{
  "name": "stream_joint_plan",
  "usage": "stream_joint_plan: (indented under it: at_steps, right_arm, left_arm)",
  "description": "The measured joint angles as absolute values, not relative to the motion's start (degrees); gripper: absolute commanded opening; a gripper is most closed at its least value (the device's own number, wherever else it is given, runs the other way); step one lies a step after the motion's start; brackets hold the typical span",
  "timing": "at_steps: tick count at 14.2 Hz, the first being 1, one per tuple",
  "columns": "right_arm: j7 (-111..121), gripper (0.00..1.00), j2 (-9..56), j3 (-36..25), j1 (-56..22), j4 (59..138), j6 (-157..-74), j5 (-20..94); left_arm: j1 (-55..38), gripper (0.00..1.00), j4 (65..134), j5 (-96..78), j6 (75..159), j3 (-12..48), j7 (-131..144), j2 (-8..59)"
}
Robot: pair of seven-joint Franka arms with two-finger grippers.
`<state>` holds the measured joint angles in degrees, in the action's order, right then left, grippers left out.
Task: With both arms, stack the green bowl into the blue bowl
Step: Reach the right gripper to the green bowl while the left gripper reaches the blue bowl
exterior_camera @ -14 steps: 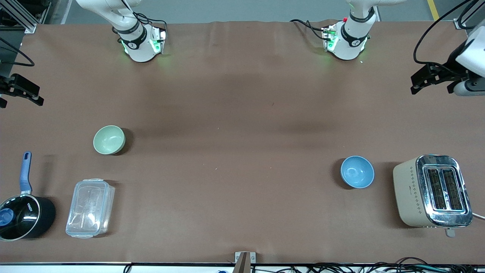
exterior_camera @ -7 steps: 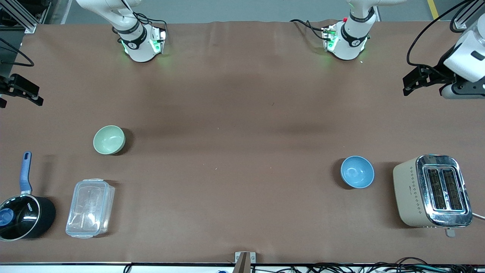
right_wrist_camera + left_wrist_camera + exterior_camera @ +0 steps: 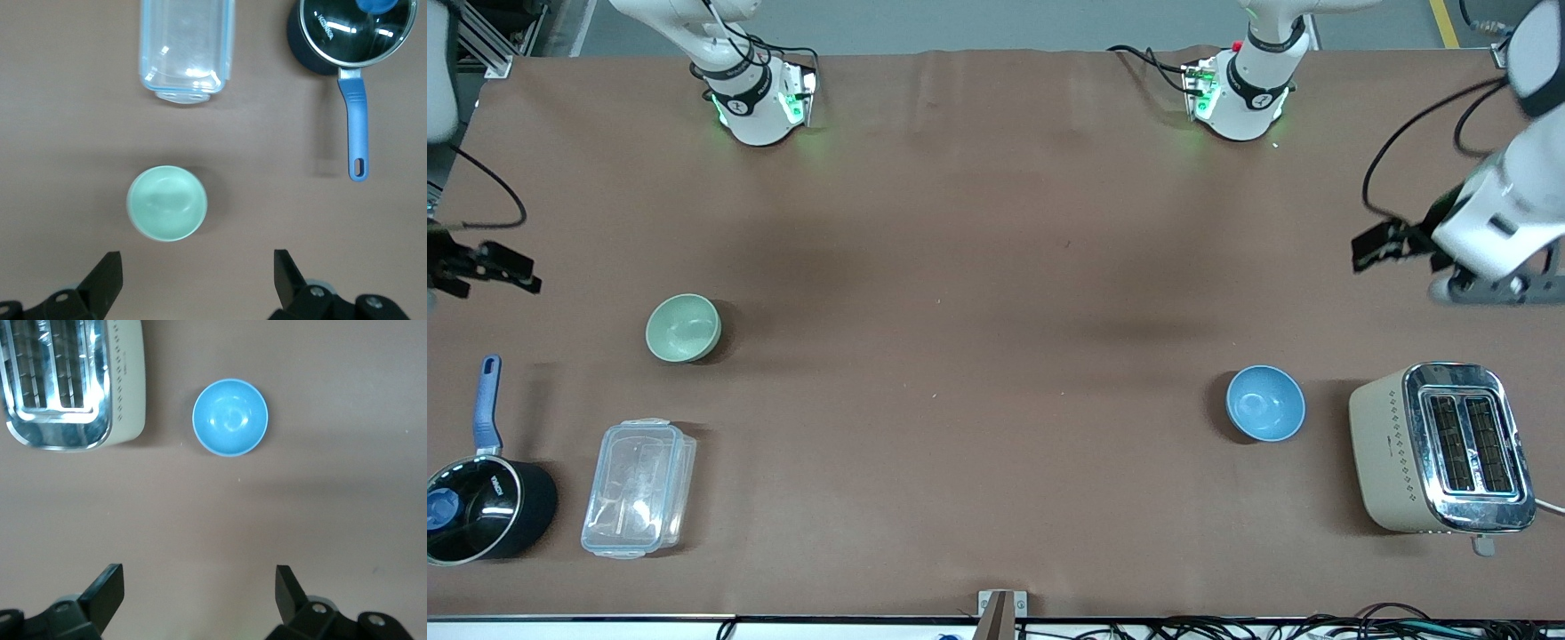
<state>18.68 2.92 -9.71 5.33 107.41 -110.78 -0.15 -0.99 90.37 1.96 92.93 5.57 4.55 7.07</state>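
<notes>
Both grippers open, bowls not yet touched.

Our right gripper (image 3: 193, 280) hangs wide, still high above the green bowl (image 3: 167, 203); we should lower straight onto its rim. Our left gripper (image 3: 199, 595) hangs wide, farther from the blue bowl (image 3: 230, 417); the toaster (image 3: 73, 383) stands near it, the table middle (image 3: 978, 356) is free.

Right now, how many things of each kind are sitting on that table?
Bowls: 2, the green bowl and the blue bowl
Saucepans: 1
Clear plastic boxes: 1
Toasters: 1
Total: 5
</notes>
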Motion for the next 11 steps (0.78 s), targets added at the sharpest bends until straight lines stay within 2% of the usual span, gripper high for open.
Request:
stream_joint_plan:
  at_steps: [3,5,8,11]
  right_arm:
    - [19.89,1.0,6.91,-9.62,6.68,116.99,-122.26,1.41]
    - [19.89,1.0,11.71,-9.08,6.45,120.09,-128.68,3.6]
    - [19.89,1.0,19.18,-8.2,5.64,120.66,-135.26,4.71]
    - [19.89,0.98,22.61,-7.63,5.18,120.58,-138.89,6.6]
  left_arm:
    - [-0.95,1.0,90.28,1.96,98.09,5.56,4.65,12.46]
    - [-0.86,1.0,90.14,1.96,100.27,5.54,4.66,15.4]
    - [-0.77,1.0,90.1,1.96,102.17,5.52,4.7,18.59]
    - [-0.68,1.0,90.25,1.96,103.61,5.47,4.72,20.54]
